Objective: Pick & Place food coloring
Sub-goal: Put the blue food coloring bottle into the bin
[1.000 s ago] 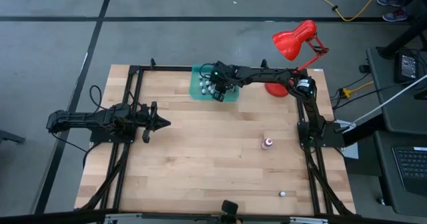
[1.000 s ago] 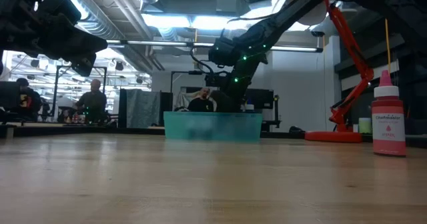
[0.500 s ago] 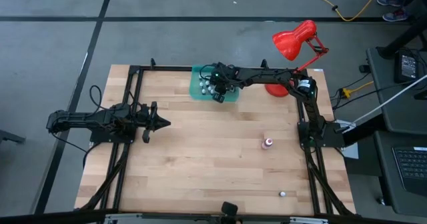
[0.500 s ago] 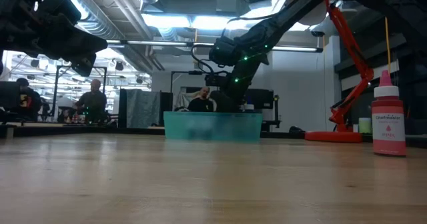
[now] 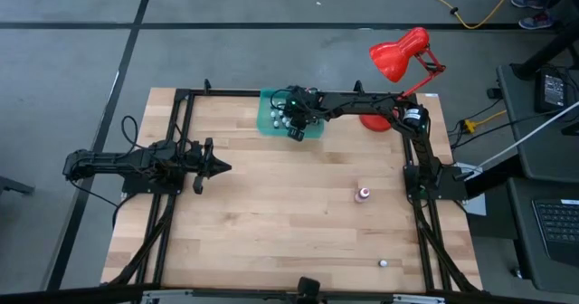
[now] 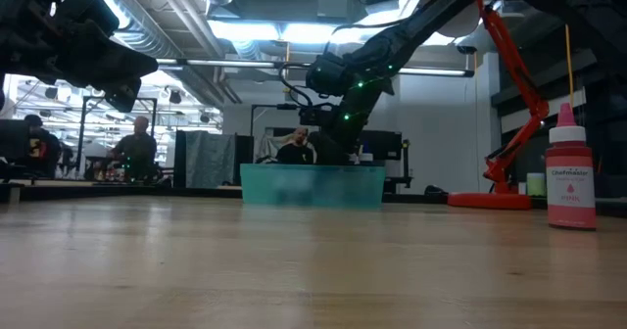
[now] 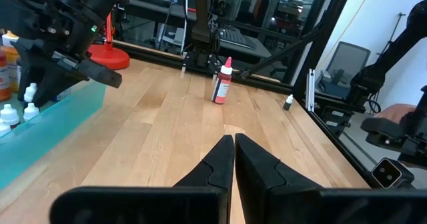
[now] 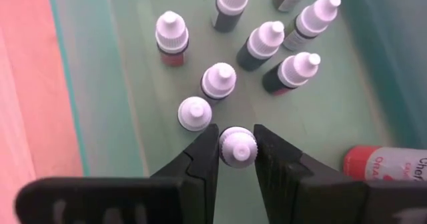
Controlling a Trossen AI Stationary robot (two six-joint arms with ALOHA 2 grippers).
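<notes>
The food coloring is a cluster of tiny bottles with pale caps standing in a teal tray (image 5: pixel 270 123) near the table's far edge. My right gripper (image 5: pixel 292 119) hangs over the tray, pointing down, shut on one small white-capped bottle (image 8: pixel 237 146). Several more bottles (image 8: pixel 267 41) stand around it, and a red-bodied one (image 8: pixel 387 164) lies on the tray floor. A taller pink bottle (image 5: pixel 364 194) and a tiny one (image 5: pixel 384 262) stand on the table's right half. My left gripper (image 5: pixel 222 167) waits shut above the left half. My right gripper pinches the small bottle by its white cap (image 8: pixel 237 137) between the two fingers (image 8: pixel 205 147), coming from above and pointing down. The bottle stays upright among its neighbours. Whether its base still rests on the tray floor, I cannot tell.
A red desk lamp (image 5: pixel 398 55) stands at the far right corner, its base behind the right arm. Black frame rails (image 5: pixel 176 150) run along the table's left and right sides. The wood between the tray and the pink bottle (image 7: pixel 222 82) lies open.
</notes>
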